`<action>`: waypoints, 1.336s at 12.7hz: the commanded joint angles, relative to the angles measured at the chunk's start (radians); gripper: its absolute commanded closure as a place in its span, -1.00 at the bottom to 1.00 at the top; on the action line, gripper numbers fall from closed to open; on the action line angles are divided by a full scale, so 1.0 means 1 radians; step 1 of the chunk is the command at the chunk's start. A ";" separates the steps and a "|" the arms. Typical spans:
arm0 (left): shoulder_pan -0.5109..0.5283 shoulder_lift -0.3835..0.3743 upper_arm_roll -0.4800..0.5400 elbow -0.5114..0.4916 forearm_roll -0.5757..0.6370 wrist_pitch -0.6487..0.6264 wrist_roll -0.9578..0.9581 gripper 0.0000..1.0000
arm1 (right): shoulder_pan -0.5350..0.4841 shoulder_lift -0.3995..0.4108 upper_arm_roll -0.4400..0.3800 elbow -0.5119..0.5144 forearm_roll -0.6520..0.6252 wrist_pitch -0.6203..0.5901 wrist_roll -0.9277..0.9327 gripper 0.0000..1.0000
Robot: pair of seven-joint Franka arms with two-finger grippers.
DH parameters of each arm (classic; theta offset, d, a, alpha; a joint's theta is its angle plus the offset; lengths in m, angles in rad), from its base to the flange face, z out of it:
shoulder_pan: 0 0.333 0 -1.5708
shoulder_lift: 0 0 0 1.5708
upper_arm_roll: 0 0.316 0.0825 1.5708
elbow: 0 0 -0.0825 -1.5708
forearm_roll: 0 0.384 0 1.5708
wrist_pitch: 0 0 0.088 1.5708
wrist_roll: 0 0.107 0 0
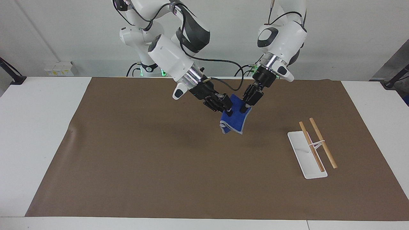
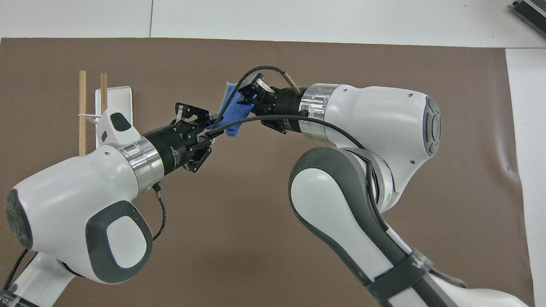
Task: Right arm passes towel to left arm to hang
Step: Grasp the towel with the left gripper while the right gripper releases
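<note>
Two hands meet on one small cloth, held up in the air above the brown mat [image 1: 134, 166] on the tabletop [image 1: 38, 127]. The right hand [image 1: 227, 108] is clenched on the towel [image 1: 235, 121], pinching one upper corner so the cloth droops below it in a loose fold. The left hand [image 1: 245, 107] has its fingers at the towel's other upper edge, just beside the right hand; in the overhead view they look closed in on the blue cloth [image 2: 232, 115], though whether they truly pinch fabric I cannot tell.

My worry is the release. If the right hand lets go while the left has caught only the stitched edge or nothing at all, the towel would likely drop to the mat under both hands. If both hands pull apart while both are clamped, the cloth could be dragged out of the weaker pinch. The right arm's loose cable [image 2: 239, 85] loops across the towel close to the left hand and might snag its fingers.

A rack [image 1: 314, 145] with two wooden bars stands well apart from the left hand, toward the left arm's end; a bunched towel may slide off such thin bars.
</note>
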 commanded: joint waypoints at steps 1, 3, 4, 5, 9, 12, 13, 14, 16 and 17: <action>-0.021 -0.005 0.017 -0.012 -0.016 0.012 0.084 1.00 | -0.010 0.001 0.003 0.011 0.012 -0.016 0.002 1.00; -0.021 -0.004 0.017 -0.007 -0.016 0.012 0.094 1.00 | -0.012 -0.003 0.001 0.008 0.009 -0.018 -0.001 0.82; -0.016 -0.004 0.019 -0.006 -0.015 0.013 0.100 1.00 | -0.025 -0.006 0.001 0.007 0.009 -0.021 0.000 0.45; -0.010 -0.004 0.020 -0.006 -0.013 0.012 0.130 1.00 | -0.032 -0.009 0.000 0.005 0.009 -0.036 0.002 0.23; 0.068 -0.004 0.020 -0.009 -0.012 -0.011 0.184 1.00 | -0.090 -0.054 -0.005 -0.059 -0.003 -0.053 0.011 -0.66; 0.169 -0.004 0.023 -0.015 -0.012 -0.031 0.227 1.00 | -0.162 -0.089 -0.005 -0.079 -0.243 -0.149 0.011 -1.00; 0.216 -0.004 0.020 -0.016 -0.012 -0.042 0.248 1.00 | -0.192 -0.109 -0.005 -0.078 -0.363 -0.203 0.008 -1.00; 0.262 -0.001 0.020 -0.016 -0.012 -0.050 0.280 1.00 | -0.223 -0.127 -0.005 -0.076 -0.473 -0.267 0.002 -1.00; 0.342 0.019 0.020 -0.018 -0.012 -0.064 0.352 1.00 | -0.252 -0.146 -0.005 -0.067 -0.612 -0.355 -0.013 -1.00; 0.378 0.029 0.020 -0.023 -0.012 -0.065 0.402 1.00 | -0.257 -0.152 -0.006 -0.064 -0.665 -0.393 -0.047 -1.00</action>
